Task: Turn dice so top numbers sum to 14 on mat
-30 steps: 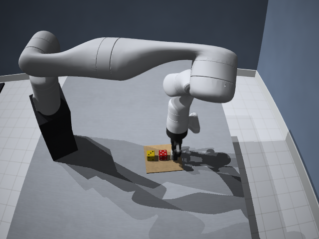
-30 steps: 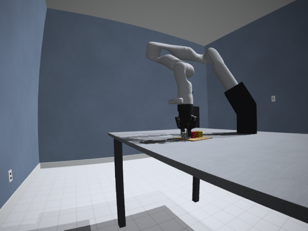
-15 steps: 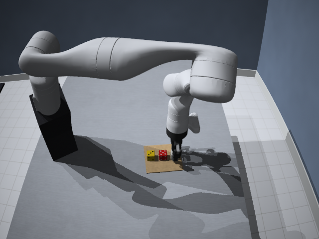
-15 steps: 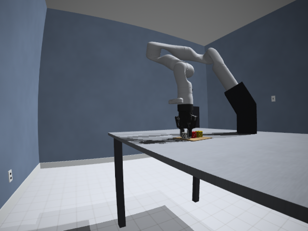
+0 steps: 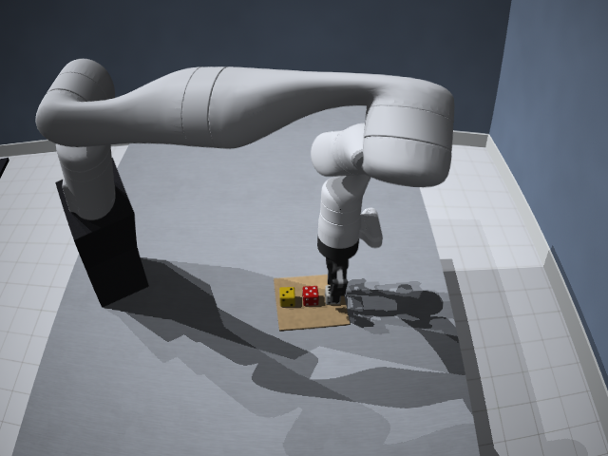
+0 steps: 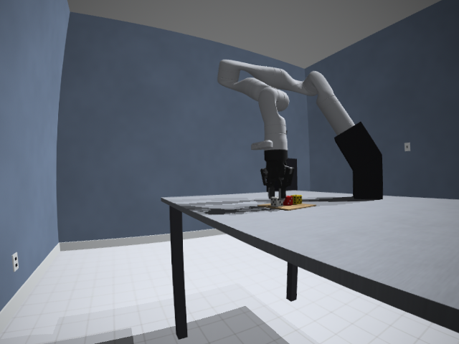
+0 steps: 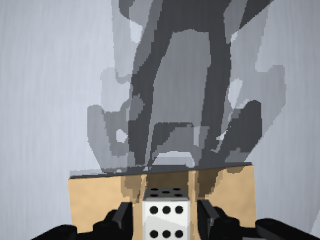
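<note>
A tan mat lies flat on the grey desk, and all three dice rest on it in a row. The yellow die sits at one end of the row, the red die just beside it in the middle, and the white die at the other end, near the mat's edge. The hand points straight down over the white die, one finger on each side of it. In the wrist view, narrow gaps show between the fingers and the die's sides, so the hand is parted and grips nothing. The white die lies flat, a six-pip face turned toward the wrist camera. The red die's top shows five pips; the yellow die's top shows two or three, too small to tell.
</note>
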{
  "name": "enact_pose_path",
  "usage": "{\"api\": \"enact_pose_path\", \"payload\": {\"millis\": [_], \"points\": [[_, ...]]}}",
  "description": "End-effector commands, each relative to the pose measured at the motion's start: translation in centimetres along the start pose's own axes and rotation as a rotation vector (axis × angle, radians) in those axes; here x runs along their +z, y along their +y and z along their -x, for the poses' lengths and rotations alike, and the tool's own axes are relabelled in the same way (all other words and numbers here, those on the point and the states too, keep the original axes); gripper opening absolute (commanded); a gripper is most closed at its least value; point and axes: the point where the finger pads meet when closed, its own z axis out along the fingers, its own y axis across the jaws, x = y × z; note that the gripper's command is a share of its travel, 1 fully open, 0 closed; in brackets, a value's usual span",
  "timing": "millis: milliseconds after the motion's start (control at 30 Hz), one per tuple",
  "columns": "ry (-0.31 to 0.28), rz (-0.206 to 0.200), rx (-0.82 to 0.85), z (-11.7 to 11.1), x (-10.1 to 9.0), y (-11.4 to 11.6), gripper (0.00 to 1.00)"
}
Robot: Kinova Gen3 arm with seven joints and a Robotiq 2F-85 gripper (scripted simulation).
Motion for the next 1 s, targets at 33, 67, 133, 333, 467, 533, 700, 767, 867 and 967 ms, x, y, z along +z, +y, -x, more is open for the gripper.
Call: {"api": "enact_pose_path", "payload": {"millis": [33,67,133,333,467,533,700,767,867,967], "points": [[0.005,0.001,0.001,-0.2,-2.6,0.0,0.46],[0.005,0.001,0.001,-0.2,-3.2,0.0,0.46],[0.005,0.001,0.001,-0.2,-4.3,0.0,0.46],[0.005,0.001,0.001,-0.2,-6.7,-0.1,0.46],[0.005,0.001,0.001,-0.2,-7.1,-0.1,0.46],[0.005,0.001,0.001,-0.2,-7.3,-0.1,0.46],[0.005,0.001,0.001,-0.2,-7.4,-0.1,1.00],[0.005,0.001,0.001,-0.2,-7.4,-0.1,1.00],[0.005,0.001,0.001,-0.2,-7.4,-0.1,1.00],[0.005,0.001,0.001,-0.2,-7.4,-0.1,1.00]]}}
